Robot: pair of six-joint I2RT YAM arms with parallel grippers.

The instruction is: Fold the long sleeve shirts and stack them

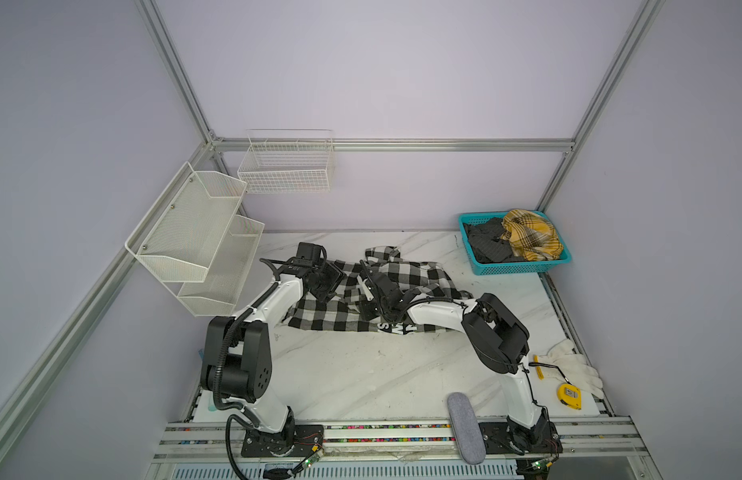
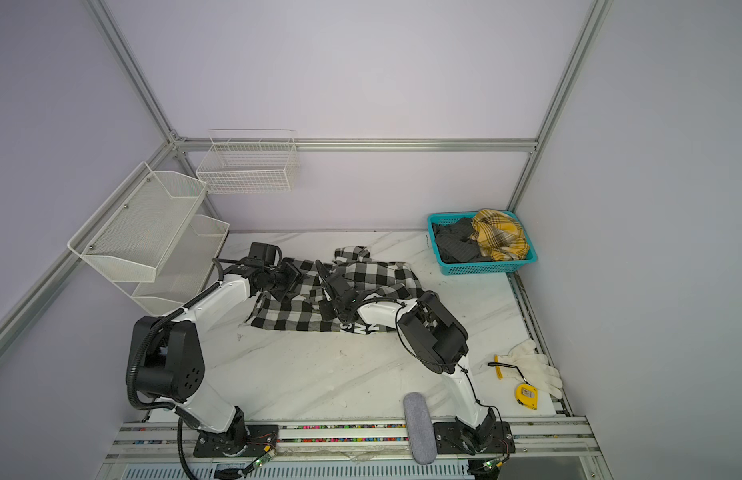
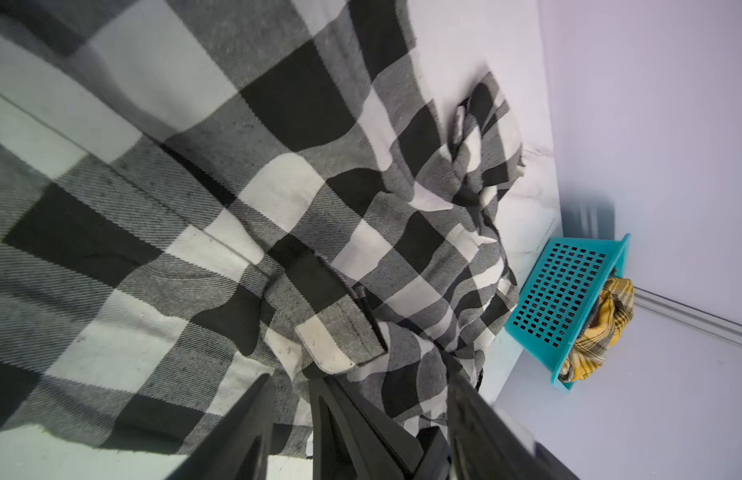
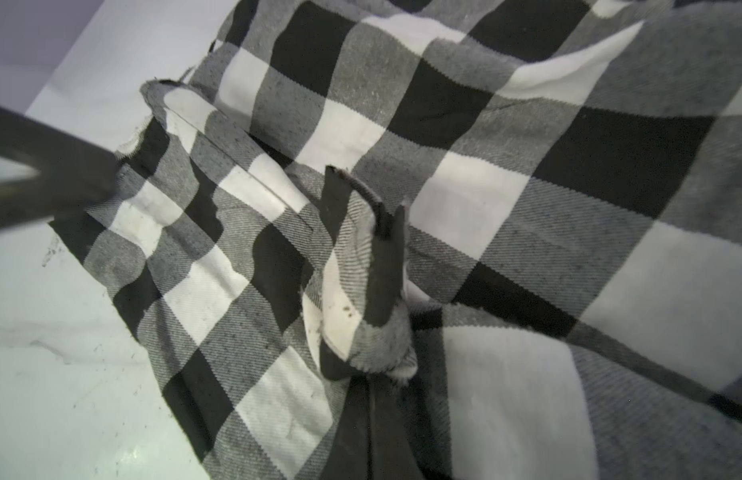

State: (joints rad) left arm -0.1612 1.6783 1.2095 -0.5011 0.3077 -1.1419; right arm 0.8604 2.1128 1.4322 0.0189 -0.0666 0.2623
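A black-and-white checked long sleeve shirt (image 1: pixel 402 276) (image 2: pixel 369 276) lies crumpled at the back middle of the marble table (image 1: pixel 361 374), with white lettering (image 1: pixel 396 328) at its near edge. My right gripper (image 4: pixel 371 382) (image 1: pixel 366 279) is shut on a stiff cuff (image 4: pixel 348 266) (image 3: pixel 340 332), which stands up from the cloth. My left gripper (image 3: pixel 361 374) (image 1: pixel 334 284) hangs open just beside it over the shirt, holding nothing. A yellow plaid shirt (image 1: pixel 527 235) (image 3: pixel 606 324) and a dark grey one (image 1: pixel 487 243) sit in the teal basket (image 1: pixel 523 269) (image 3: pixel 564 291).
White mesh shelves (image 1: pixel 194 237) and a wire basket (image 1: pixel 286 166) hang on the left and back walls. White gloves (image 1: pixel 572 361), a yellow tape measure (image 1: pixel 569 395) and a grey pouch (image 1: pixel 464 428) lie at the front right.
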